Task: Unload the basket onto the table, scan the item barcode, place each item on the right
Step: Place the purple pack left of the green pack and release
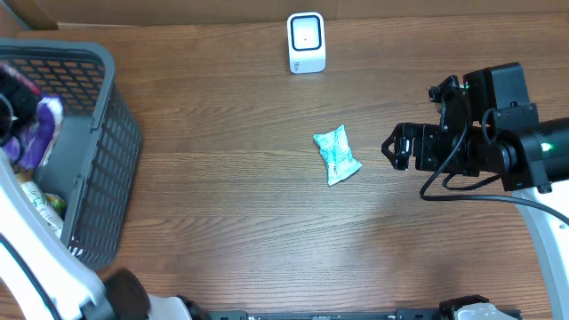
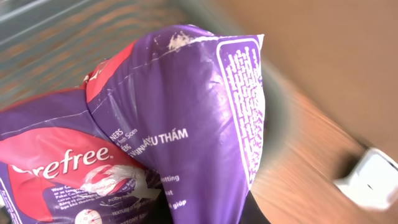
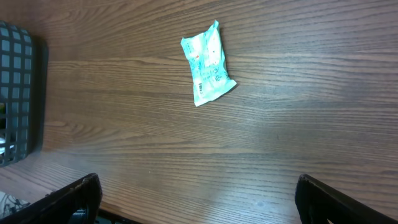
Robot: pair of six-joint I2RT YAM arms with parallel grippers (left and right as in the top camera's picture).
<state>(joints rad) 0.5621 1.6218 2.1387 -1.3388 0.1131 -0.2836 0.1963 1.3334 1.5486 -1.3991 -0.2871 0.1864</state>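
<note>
Overhead: a white boxy barcode scanner (image 1: 306,42) stands at the wooden worktop's (image 1: 222,231) far edge, with a teal foil sachet (image 1: 336,155) at its middle. The right fingers (image 1: 402,133) are spread wide. A purple plastic pad pack (image 1: 36,138) is held above the grey mesh basket (image 1: 116,151) at the left edge.

Left wrist: the left fingers (image 2: 252,213), mostly hidden, are clamped on the pack.

Right wrist: the wide fingers hang apart from the sachet.

Right arm (image 1: 498,133): black, blocky housings; thin black cable (image 1: 462,199) looped beneath; small green light (image 1: 546,148); white tubular link (image 1: 547,233) below. Fingers (image 3: 78,199): black, flat-tipped. Left arm (image 1: 36,249): smooth white link, rounded black joint (image 1: 124,293).
</note>
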